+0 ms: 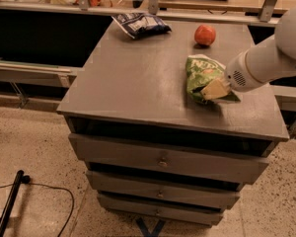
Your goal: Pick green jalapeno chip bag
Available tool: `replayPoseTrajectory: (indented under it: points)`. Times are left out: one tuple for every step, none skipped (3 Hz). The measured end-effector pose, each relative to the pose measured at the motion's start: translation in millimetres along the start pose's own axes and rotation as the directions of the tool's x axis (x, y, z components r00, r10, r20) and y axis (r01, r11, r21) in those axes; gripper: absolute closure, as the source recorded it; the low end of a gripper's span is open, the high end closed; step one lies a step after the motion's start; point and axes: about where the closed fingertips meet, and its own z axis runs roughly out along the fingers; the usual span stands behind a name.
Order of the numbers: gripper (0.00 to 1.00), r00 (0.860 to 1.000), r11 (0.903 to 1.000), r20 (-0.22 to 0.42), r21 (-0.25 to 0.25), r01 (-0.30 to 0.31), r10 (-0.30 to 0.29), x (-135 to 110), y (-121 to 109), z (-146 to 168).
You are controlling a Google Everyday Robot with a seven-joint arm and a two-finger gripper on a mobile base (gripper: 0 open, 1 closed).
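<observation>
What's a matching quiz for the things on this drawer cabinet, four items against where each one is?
Items:
1 green jalapeno chip bag
2 dark blue-and-white chip bag
3 red fruit
4 gripper

Places:
A back edge of the cabinet top, left
B at the green bag's near end
C back, right of middle
D right side, partly under the gripper

Pairs: 1-D, 2-A, 3-C, 4-B

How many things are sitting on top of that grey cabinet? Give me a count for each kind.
Chip bags: 2 (green jalapeno chip bag, dark blue-and-white chip bag)
Red fruit: 1
Total: 3
The robot's hand is at the near end of the green jalapeno chip bag.
</observation>
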Motion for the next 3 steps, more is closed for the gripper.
replayPoseTrajectory:
  points:
    - [1.00, 0.987, 0.9988, 0.154, 0.024, 0.043, -0.046, -25.3, -4.7, -34.7]
    - [1.00, 0.943, 0.9946, 0.320, -0.011, 0.103, -0.094, -49.0, 0.0, -69.5]
    - [1.00, 0.857, 0.9547, 0.458, -0.053, 0.293, -0.238, -74.1, 13.0, -96.5]
